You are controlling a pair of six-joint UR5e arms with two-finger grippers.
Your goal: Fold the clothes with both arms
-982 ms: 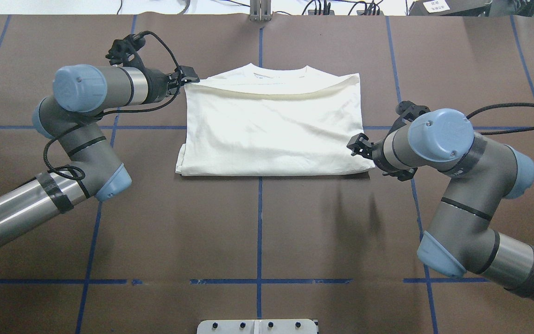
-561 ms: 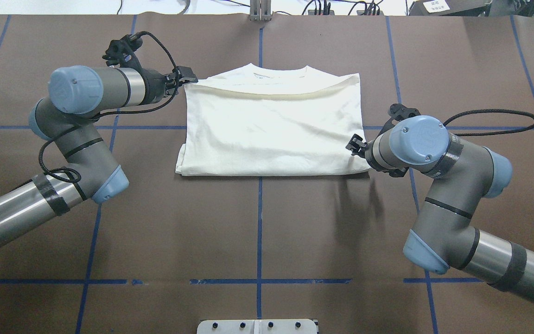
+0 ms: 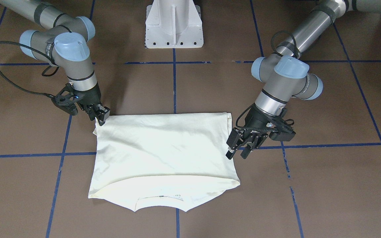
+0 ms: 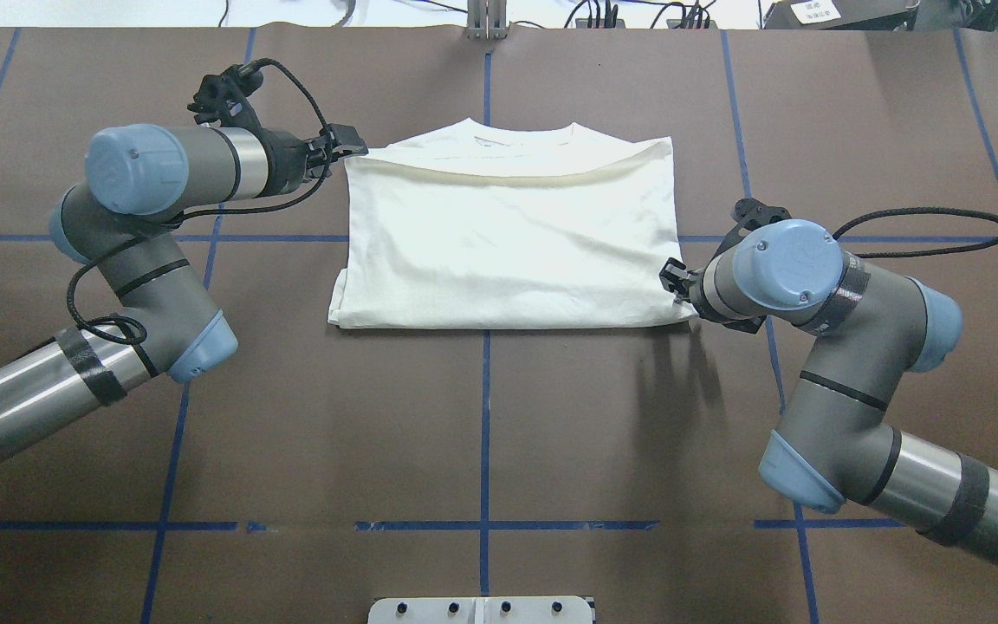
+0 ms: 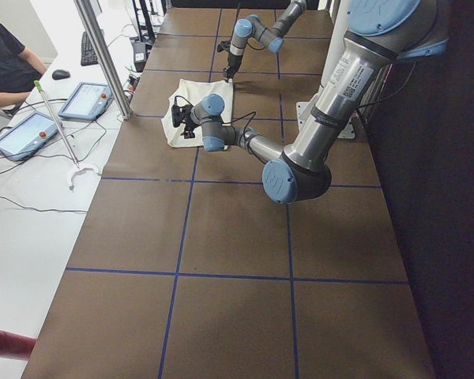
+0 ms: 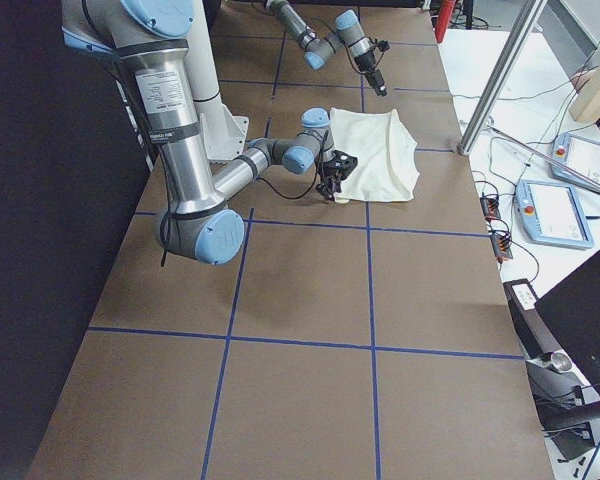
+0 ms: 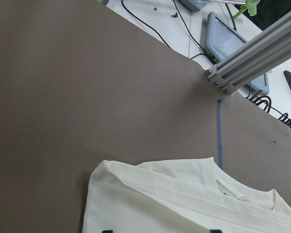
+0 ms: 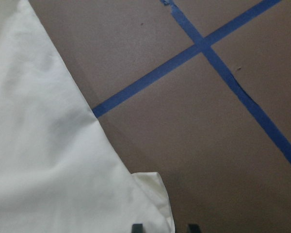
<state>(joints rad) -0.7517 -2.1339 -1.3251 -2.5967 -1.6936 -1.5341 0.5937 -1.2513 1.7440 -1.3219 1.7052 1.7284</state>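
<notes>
The cream shirt (image 4: 508, 243) lies folded into a rectangle on the brown table, collar toward the far edge; a small dark print shows at the neckline. My left gripper (image 4: 350, 141) hovers at its far left corner by the collar. In the front view that gripper (image 3: 237, 153) is open, and the left wrist view shows the shirt (image 7: 184, 204) under its widely spread tips. My right gripper (image 4: 670, 279) is at the near right corner. In the front view it (image 3: 102, 118) touches that corner. The right wrist view shows the shirt's corner (image 8: 153, 191) just ahead of its open, narrowly spaced fingertips.
Blue tape lines (image 4: 485, 416) grid the table. The white pedestal base (image 3: 174, 23) stands at the robot's side. An aluminium post (image 7: 252, 53) and cables run along the far edge. Tablets (image 5: 91, 99) and a seated person (image 5: 4, 59) are beyond the table.
My right arm has swung in and lowered, bringing its gripper onto the shirt's near right corner. My left gripper has shifted slightly outward at the collar corner.
</notes>
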